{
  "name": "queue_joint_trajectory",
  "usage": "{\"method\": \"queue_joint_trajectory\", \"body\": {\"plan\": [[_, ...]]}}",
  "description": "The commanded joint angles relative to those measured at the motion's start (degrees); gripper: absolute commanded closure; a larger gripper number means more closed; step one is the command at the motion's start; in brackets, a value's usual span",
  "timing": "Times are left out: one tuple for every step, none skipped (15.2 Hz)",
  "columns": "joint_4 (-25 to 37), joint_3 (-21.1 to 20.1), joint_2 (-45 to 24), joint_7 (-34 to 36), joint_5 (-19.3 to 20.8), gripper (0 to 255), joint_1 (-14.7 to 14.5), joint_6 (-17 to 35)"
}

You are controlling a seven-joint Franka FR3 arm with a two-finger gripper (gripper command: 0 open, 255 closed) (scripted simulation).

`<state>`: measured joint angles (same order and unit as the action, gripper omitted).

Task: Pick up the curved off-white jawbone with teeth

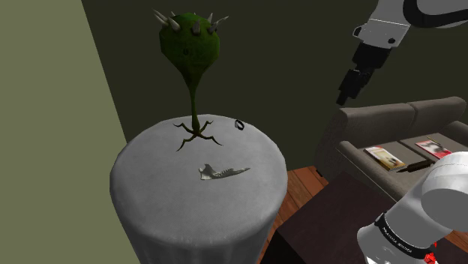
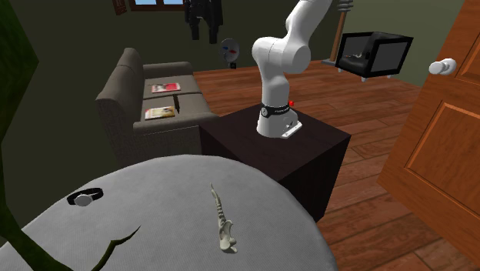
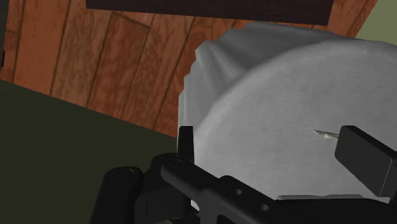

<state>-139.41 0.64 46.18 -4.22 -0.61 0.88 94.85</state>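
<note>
Shoulder view, read left to right, all positions taken from the plant.

- Desk: round, draped in grey cloth. It carries everything below except the hand.
- Plant: green bulb head with pale spikes on a thin stalk. Its dark roots are splayed on the desk's far half.
- Jawbone: off-white and curved, lying flat on the cloth. It is on the camera side of the plant's roots, a little toward the shoulder view's right, and apart from them. Nothing touches it.
- Small black band: just right of the plant's foot, near the desk's far rim.
- Hand: well to the right of the plant, up in the air, off the desk and above the sofa.

In the wrist view I see the hand with its two fingers standing wide apart and nothing between them but cloth. It grips nothing. One pointed end of the jawbone shows just beside a finger.

In the second exterior view the jawbone lies on the stand's side of the plant.
</note>
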Motion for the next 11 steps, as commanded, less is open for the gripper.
{"method": "queue_joint_trajectory", "body": {"plan": [[0.00,0.00,0.00,0.00,0.00,0,0.00,0.00],[0.34,-0.34,-2.01,-0.88,-0.05,0,-0.75,1.37],[0.73,-0.68,-4.04,-1.75,-0.09,0,-1.50,2.70],[1.17,-1.04,-6.06,-2.61,-0.13,0,-2.22,3.99],[1.65,-1.42,-8.10,-3.46,-0.15,0,-2.93,5.23],[2.19,-1.81,-10.13,-4.31,-0.17,0,-3.61,6.43],[2.77,-2.22,-12.16,-5.14,-0.17,0,-4.28,7.58],[3.39,-2.64,-14.19,-5.96,-0.15,0,-4.92,8.69],[4.06,-3.09,-16.21,-6.77,-0.12,0,-5.55,9.75],[4.76,-3.54,-18.23,-7.56,-0.07,0,-6.16,10.76],[5.49,-4.01,-20.23,-8.34,0.01,0,-6.75,11.73]]}}
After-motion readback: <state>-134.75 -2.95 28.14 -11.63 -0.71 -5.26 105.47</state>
